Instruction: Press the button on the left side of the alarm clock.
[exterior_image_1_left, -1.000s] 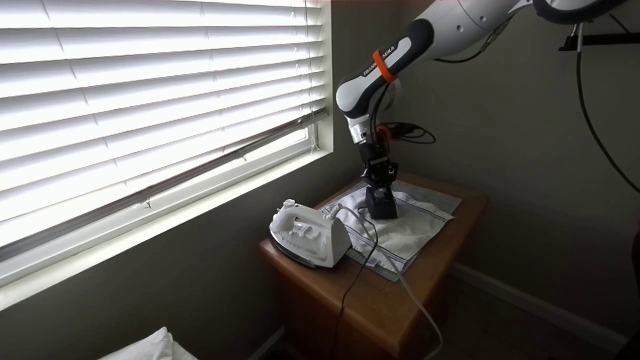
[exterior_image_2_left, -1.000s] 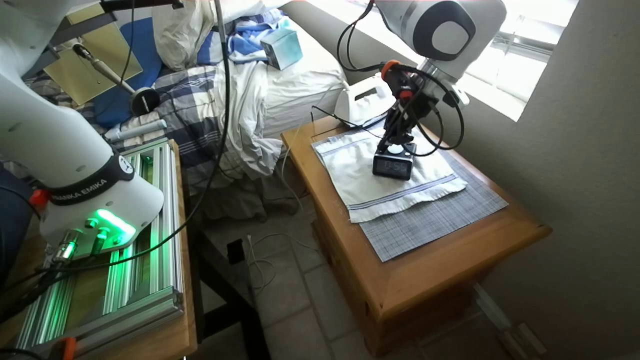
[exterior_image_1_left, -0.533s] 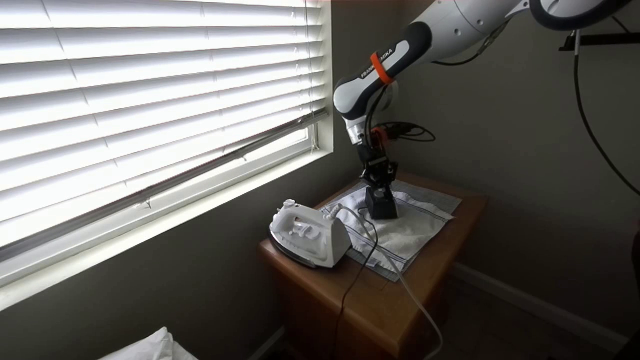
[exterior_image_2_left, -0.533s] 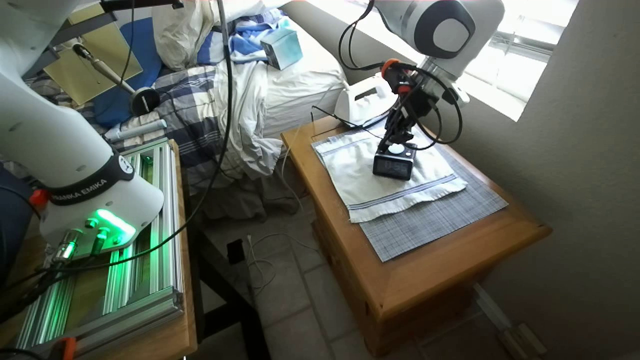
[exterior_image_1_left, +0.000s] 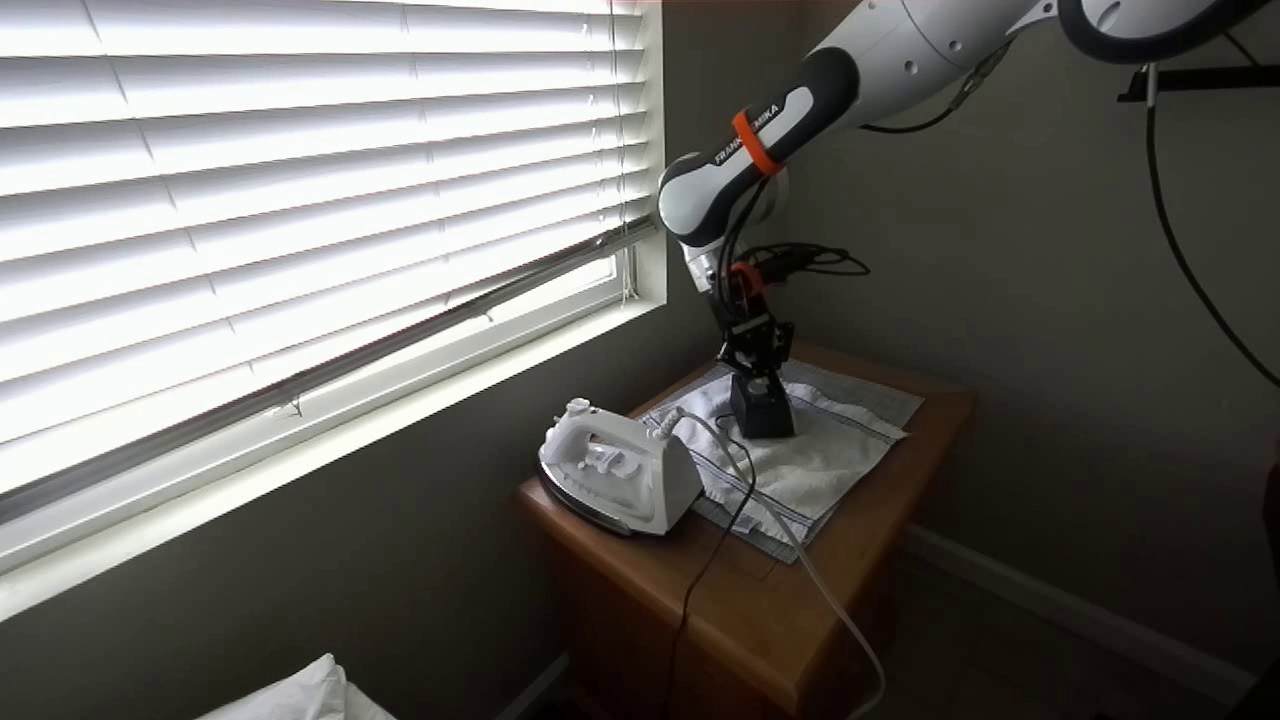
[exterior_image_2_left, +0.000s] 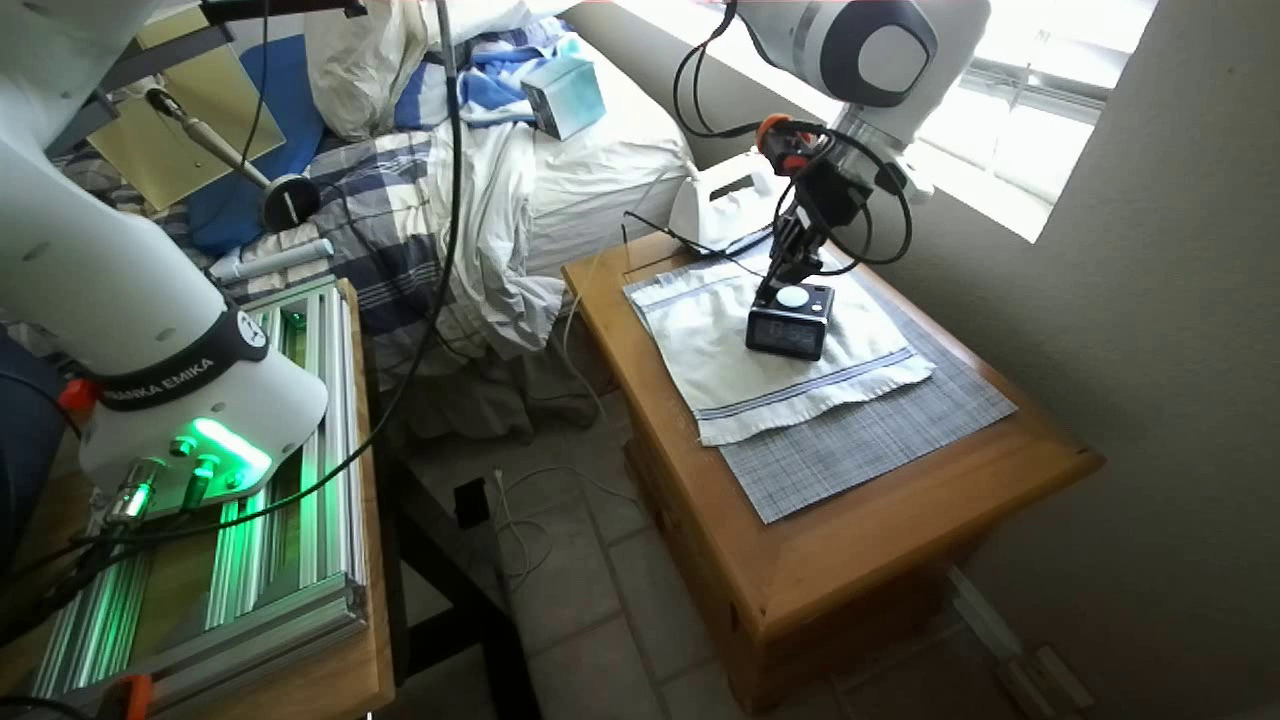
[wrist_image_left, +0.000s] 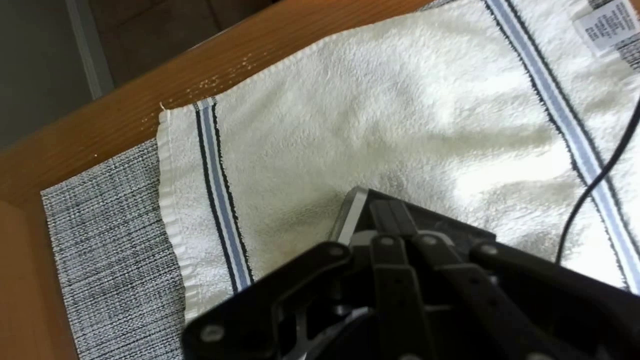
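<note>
The alarm clock (exterior_image_2_left: 786, 336) stands upright on a white towel (exterior_image_2_left: 700, 340), its display facing the camera in an exterior view. The digits are lit faintly; the reading is too dim to certify. A white round button (exterior_image_2_left: 792, 296) sits on the clock's top, with a smaller pale button (exterior_image_2_left: 817, 307) to its right as one faces the display.

The gripper (wrist_image_left: 393, 215) points down over the clock. Its two fingers (wrist_image_left: 384, 220) lie together, side by side. The tips are at the clock's top, left of the white round button as one faces the display. Whether they touch or press the surface cannot be determined.

The towel, with blue-grey stripes, lies on a grey woven mat (exterior_image_2_left: 860, 455), and the mat on a wooden table (exterior_image_2_left: 930, 490). A white iron (exterior_image_1_left: 610, 470) rests on the same table, near the clock and apart from it. A black cord (wrist_image_left: 606, 169) crosses the towel; in an exterior view it passes on over the table's edge. A pale cord (exterior_image_1_left: 821, 582) leads from the iron over the tabletop. A blind (exterior_image_1_left: 300, 180) hangs at the bright window beside the table. A bed (exterior_image_2_left: 600, 190) bears a pale blue box (exterior_image_2_left: 572, 97).
</note>
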